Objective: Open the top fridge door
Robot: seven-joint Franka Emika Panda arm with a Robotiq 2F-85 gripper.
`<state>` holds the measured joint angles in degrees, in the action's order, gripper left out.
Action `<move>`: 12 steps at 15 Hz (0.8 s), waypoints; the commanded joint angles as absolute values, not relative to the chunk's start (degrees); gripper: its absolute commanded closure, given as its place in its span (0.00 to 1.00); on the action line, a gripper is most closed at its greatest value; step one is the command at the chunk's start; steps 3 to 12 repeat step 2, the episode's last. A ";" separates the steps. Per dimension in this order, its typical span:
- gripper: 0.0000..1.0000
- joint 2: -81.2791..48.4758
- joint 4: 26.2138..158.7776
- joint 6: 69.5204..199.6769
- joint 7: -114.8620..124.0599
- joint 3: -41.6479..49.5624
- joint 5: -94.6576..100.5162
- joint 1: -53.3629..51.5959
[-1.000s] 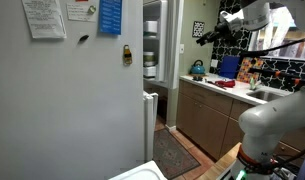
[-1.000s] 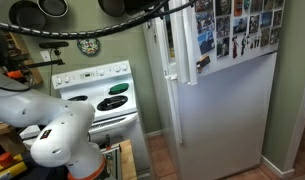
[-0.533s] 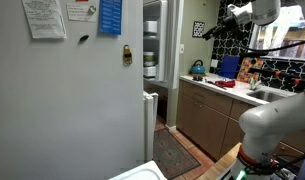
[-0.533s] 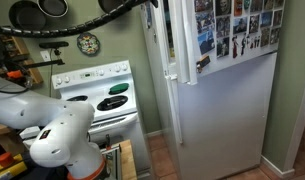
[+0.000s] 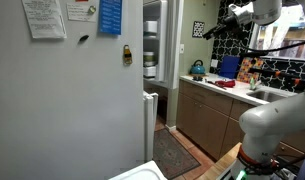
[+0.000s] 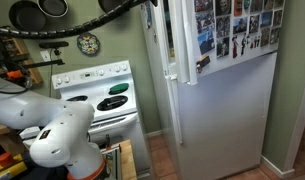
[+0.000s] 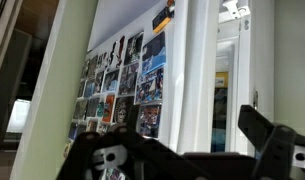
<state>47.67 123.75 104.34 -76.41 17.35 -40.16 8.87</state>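
The fridge (image 6: 224, 115) fills one side of the kitchen, and its grey flank (image 5: 62, 100) blocks most of an exterior view. The arm (image 6: 54, 135) stands on its base in front and reaches up high, level with the upper compartment. That height fits the task, since the pull has to be made at the top.

The top door (image 6: 237, 30), covered in photos, sits above the plain lower door. In the wrist view the photos (image 7: 142, 75) lie left of centre, with white vertical edges just to their right and a lit strip beyond. The door is already clearly open.

The gripper (image 5: 210, 30) hangs near the ceiling and points toward the fridge. In the wrist view its two dark fingers (image 7: 277, 148) stand well apart with nothing between them. The gripper (image 7: 189, 160) is not touching the door; the door's white edge lies ahead of it, roughly in line with the gap between the fingers.
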 commanded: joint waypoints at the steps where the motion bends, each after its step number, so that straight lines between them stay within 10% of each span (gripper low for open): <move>1: 0.00 47.98 123.63 105.02 -75.52 18.29 -38.90 6.90; 12: 0.00 47.98 123.63 105.02 -75.51 18.29 -38.90 6.90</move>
